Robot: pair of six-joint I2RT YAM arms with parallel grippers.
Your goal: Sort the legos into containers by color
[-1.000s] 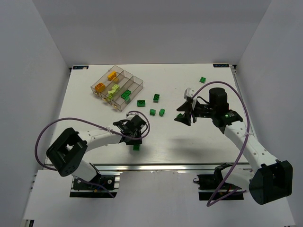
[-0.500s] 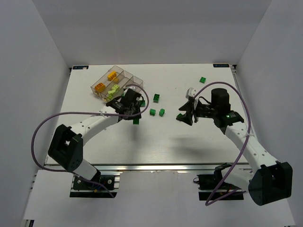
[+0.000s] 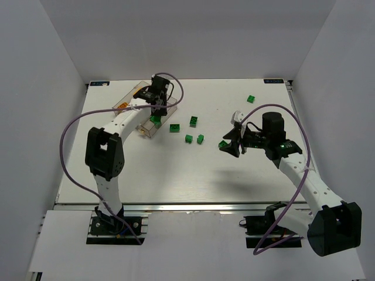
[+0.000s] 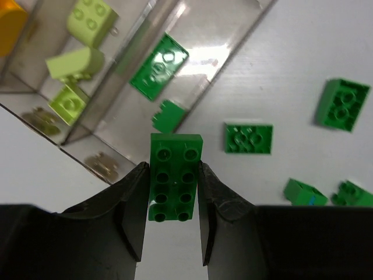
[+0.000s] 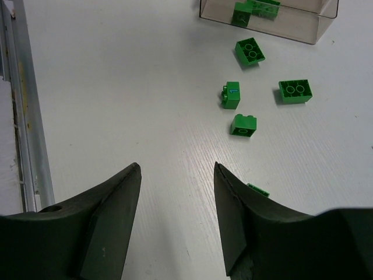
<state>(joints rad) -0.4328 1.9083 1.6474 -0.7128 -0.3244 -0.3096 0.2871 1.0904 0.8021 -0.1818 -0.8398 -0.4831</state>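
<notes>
The left hand (image 4: 172, 175) is gripping a dark green eight-stud brick (image 4: 176, 154) between its narrowed fingers and is hovering with it at the end of the clear tray (image 4: 125, 55). The compartment just ahead of its fingertips is holding another green brick (image 4: 158, 65), and the compartment beside that one is holding lime bricks (image 4: 76, 61). The right hand (image 5: 176, 169) is hanging wide and empty over the table (image 5: 116, 87), with loose green bricks (image 5: 243, 125) lying ahead of it, apart from its fingers.
</notes>
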